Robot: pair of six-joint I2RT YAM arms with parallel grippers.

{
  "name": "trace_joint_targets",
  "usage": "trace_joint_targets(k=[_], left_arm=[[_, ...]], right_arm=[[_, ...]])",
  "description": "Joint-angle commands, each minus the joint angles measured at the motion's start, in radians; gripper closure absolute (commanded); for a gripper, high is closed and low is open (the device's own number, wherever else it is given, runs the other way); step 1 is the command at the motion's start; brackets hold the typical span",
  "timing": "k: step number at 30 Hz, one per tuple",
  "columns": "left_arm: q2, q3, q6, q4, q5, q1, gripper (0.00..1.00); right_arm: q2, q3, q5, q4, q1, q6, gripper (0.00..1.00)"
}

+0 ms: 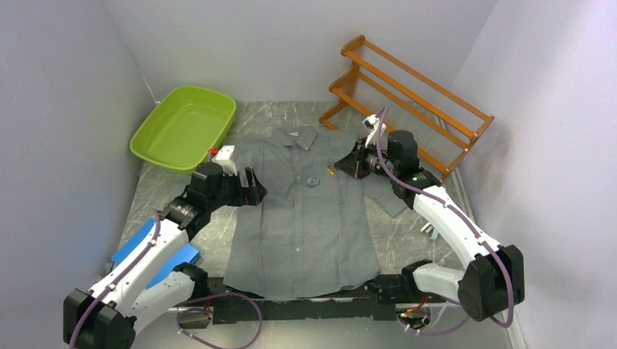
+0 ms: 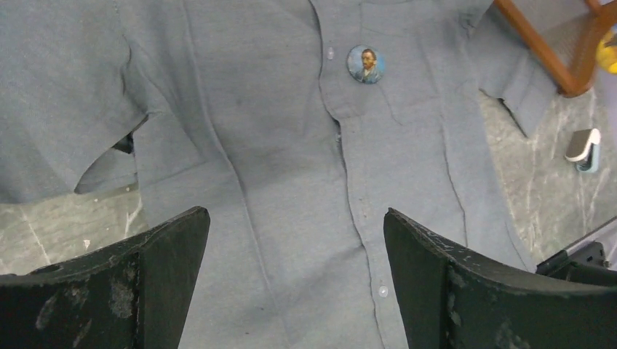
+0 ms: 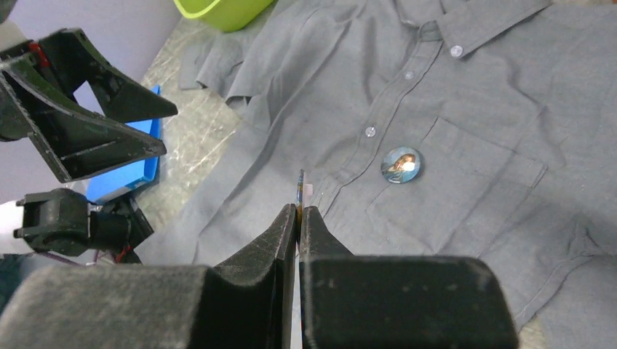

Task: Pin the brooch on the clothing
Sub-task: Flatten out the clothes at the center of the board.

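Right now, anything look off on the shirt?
Mostly tidy. One oddity: a round portrait brooch already sits on the shirt at the pocket's edge, yet the right gripper is shut on a thin flat piece, seen edge-on; what it is, I can't tell. No damage visible.

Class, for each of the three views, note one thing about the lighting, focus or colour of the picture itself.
Top view: soft, even light, the shirt plain grey, the bottom edge washed out. Left wrist: the shirt reads bluer; the brooch is sharp. Right wrist: the right gripper body near the lens is blurred, the brooch clear.
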Motion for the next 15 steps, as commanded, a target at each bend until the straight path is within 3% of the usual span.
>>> trace_joint_targets(k=[1,4,7,9,15], left_arm=[[0.037,0.01,0.01,0.037,-0.073,0.002,0.06],[0.097,0.015,-0.002,0.088,-0.048,0.002,0.14],[0.185,0.027,-0.018,0.134,0.004,-0.001,0.27],[0.257,0.049,-0.042,0.139,0.001,-0.015,0.29],[0.483,0.188,-0.086,0.061,-0.177,-0.253,0.29]], right_arm=[[0.034,0.015,-0.048,0.072,-0.041,0.005,1.0],[0.098,0.026,-0.195,0.119,-0.078,0.015,1.0],[0.161,0.049,-0.253,0.13,-0.091,0.043,1.0],[0.202,0.08,-0.275,0.103,-0.093,0.044,1.0],[0.261,0.113,-0.269,0.035,-0.096,0.034,1.0]])
